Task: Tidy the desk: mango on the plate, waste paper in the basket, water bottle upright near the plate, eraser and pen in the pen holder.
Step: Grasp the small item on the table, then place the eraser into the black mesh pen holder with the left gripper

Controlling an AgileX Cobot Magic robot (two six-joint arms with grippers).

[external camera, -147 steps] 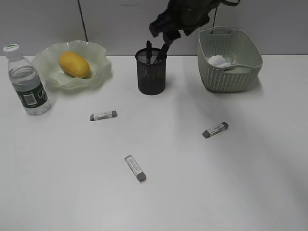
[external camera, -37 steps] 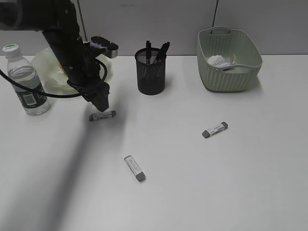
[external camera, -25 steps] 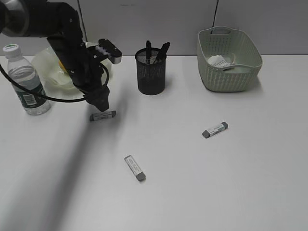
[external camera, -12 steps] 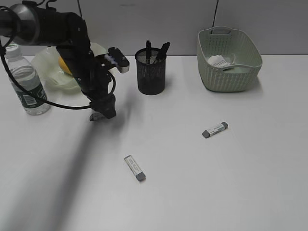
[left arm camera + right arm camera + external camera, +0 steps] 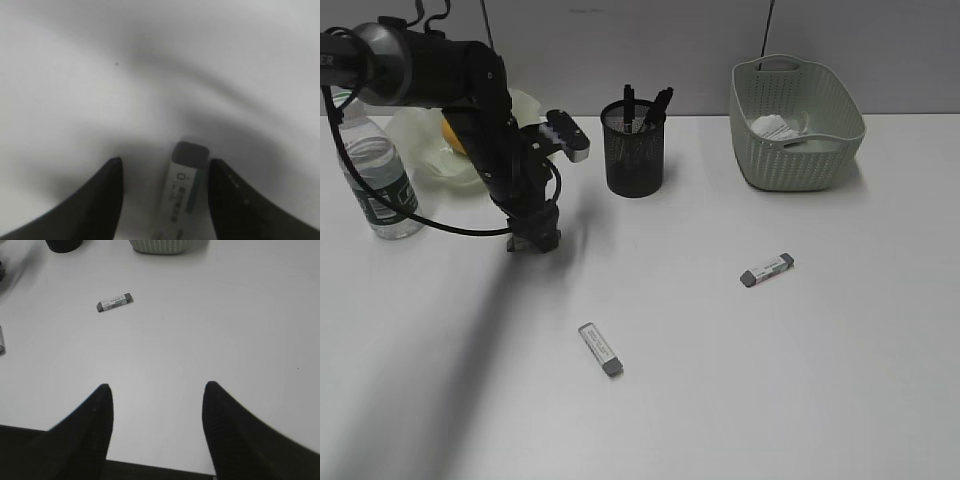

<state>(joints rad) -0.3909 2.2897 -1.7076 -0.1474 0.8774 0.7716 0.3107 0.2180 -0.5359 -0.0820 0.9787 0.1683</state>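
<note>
Jaws spread around eraser point(image 5: 182, 195), white label printing blurred, unreadable

Mango point(image 5: 451, 137) on plate point(image 5: 420, 135), bottle point(image 5: 382, 195) upright, paper point(image 5: 775, 127) in basket point(image 5: 800, 150)

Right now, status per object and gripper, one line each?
left gripper: open, down at the desk, straddling an eraser
eraser between its fingers: lying flat, not gripped
front eraser: loose on desk
right eraser: loose on desk
mango: on plate, mostly hidden by the arm
water bottle: upright
waste paper: in basket
pen holder: upright, pens inside
right gripper: open, empty
</note>
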